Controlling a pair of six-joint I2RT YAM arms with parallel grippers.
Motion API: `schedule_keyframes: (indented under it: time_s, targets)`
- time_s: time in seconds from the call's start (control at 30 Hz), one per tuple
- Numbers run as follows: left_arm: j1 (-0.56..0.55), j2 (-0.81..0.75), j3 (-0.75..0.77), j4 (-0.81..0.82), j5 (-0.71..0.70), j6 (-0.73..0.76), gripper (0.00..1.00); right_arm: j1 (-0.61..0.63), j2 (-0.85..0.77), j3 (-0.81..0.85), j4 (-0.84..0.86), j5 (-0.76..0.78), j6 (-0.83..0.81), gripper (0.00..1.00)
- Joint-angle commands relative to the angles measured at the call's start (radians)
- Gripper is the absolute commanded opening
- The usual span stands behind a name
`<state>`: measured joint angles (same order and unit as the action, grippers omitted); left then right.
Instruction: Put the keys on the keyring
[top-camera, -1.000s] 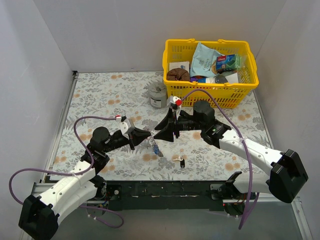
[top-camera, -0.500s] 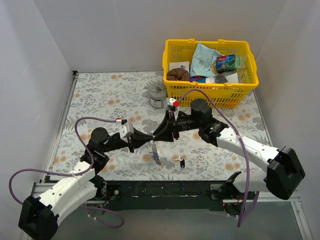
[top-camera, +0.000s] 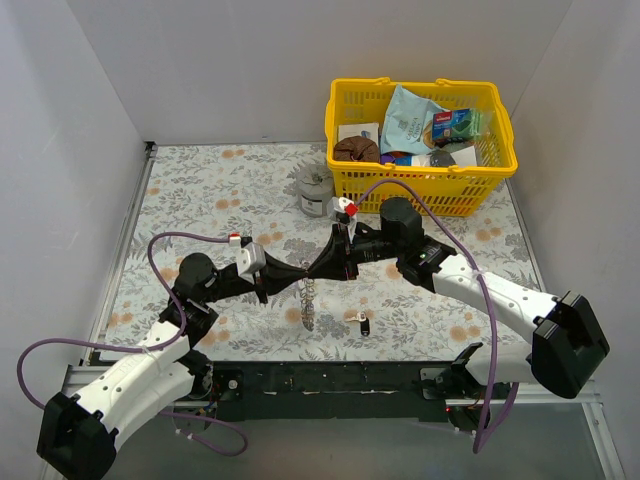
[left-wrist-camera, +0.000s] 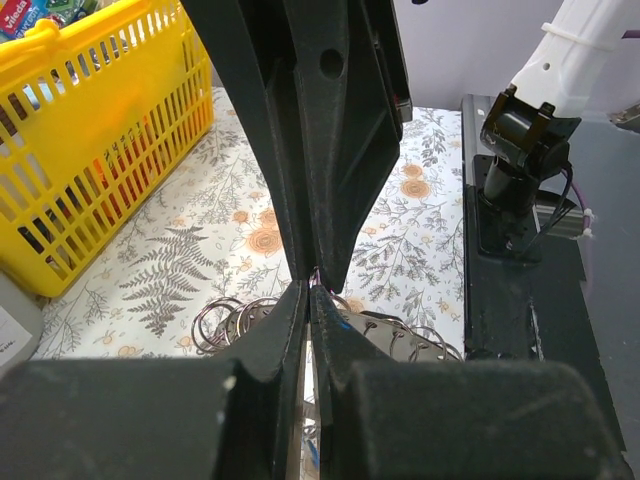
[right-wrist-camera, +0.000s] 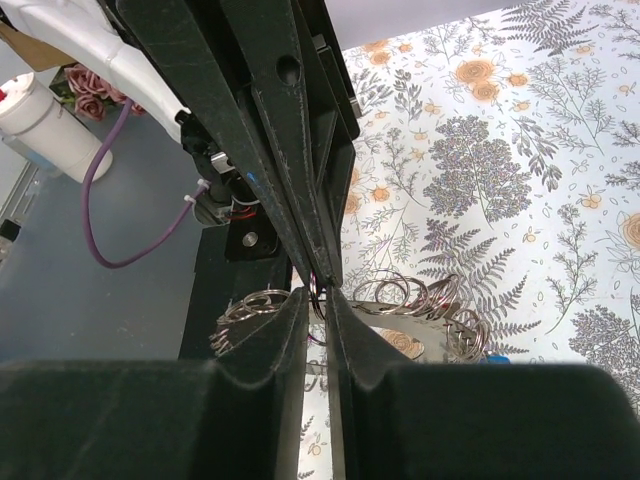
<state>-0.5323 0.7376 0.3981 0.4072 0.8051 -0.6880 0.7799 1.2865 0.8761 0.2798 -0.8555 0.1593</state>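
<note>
The keyring (top-camera: 308, 303) hangs as a limp silvery strand of rings and small keys, above the table's front middle. My left gripper (top-camera: 299, 274) and right gripper (top-camera: 317, 272) meet tip to tip at its top, both shut on it. In the left wrist view my left gripper (left-wrist-camera: 311, 293) pinches a thin ring, with loops of the keyring (left-wrist-camera: 226, 321) spilling to both sides. In the right wrist view my right gripper (right-wrist-camera: 320, 297) pinches the same ring, with more loops of the keyring (right-wrist-camera: 425, 295) beside it. A small loose key (top-camera: 362, 322) lies on the table to the right.
A yellow basket (top-camera: 420, 195) full of packets stands at the back right. A grey tin cup (top-camera: 314, 190) stands just left of it. The black base rail (top-camera: 320, 380) runs along the near edge.
The two grippers have closed in until their tips meet. The keyring was already off the table and now hangs straight down from them.
</note>
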Motion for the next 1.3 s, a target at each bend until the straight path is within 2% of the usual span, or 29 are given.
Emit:
schedule_keyframes:
  time_s: [0.0, 0.03, 0.07, 0.33, 0.37, 0.43, 0.47, 0.5, 0.53, 0.67, 0.8, 1.03, 1.17, 1.2, 1.27]
  targets:
    - [-0.003, -0.02, 0.045, 0.059, 0.013, -0.01, 0.0, -0.002, 0.005, 0.015, -0.007, 0.036, -0.011, 0.16]
    - [-0.001, -0.018, 0.047, 0.061, 0.019, -0.01, 0.0, -0.002, 0.008, 0.023, -0.013, 0.059, -0.004, 0.12]
    - [-0.001, -0.017, 0.047, 0.062, 0.019, -0.015, 0.0, -0.002, 0.01, 0.027, -0.02, 0.07, -0.001, 0.02]
    - [-0.001, -0.026, 0.056, 0.053, -0.017, -0.021, 0.0, -0.002, 0.024, 0.058, -0.037, 0.092, 0.019, 0.01]
    - [-0.001, -0.029, 0.056, 0.05, -0.05, -0.021, 0.07, -0.002, 0.019, 0.057, -0.034, 0.088, 0.02, 0.01]
    - [-0.003, -0.041, 0.054, 0.045, -0.092, -0.038, 0.62, -0.002, 0.014, 0.058, -0.03, 0.079, 0.02, 0.01]
    - [-0.003, -0.059, 0.053, 0.045, -0.119, -0.044, 0.81, -0.002, 0.013, 0.06, -0.03, 0.078, 0.02, 0.01]
    - [-0.001, -0.072, 0.044, 0.065, -0.186, -0.06, 0.93, -0.004, 0.011, 0.063, -0.031, 0.076, 0.02, 0.01]
    - [0.0, -0.086, 0.035, 0.079, -0.22, -0.088, 0.98, -0.004, 0.007, 0.061, -0.036, 0.082, 0.02, 0.01]
    - [0.006, -0.15, 0.001, 0.137, -0.307, -0.136, 0.98, -0.007, -0.006, 0.06, -0.037, 0.085, 0.016, 0.01]
    - [0.017, -0.144, 0.018, 0.081, -0.253, -0.125, 0.97, -0.013, -0.007, 0.073, -0.051, 0.062, 0.002, 0.01]
    - [0.066, -0.103, 0.057, 0.028, -0.055, -0.093, 0.85, -0.033, -0.029, 0.107, -0.111, -0.06, -0.083, 0.01]
    - [0.109, -0.054, 0.109, 0.019, 0.126, -0.081, 0.78, -0.071, -0.067, 0.081, -0.054, -0.161, -0.075, 0.01]
    - [0.133, -0.04, 0.117, 0.03, 0.216, -0.096, 0.76, -0.094, -0.072, 0.078, -0.03, -0.183, -0.063, 0.01]
    - [0.172, 0.006, 0.133, 0.065, 0.3, -0.126, 0.74, -0.116, -0.081, 0.075, -0.001, -0.243, -0.022, 0.01]
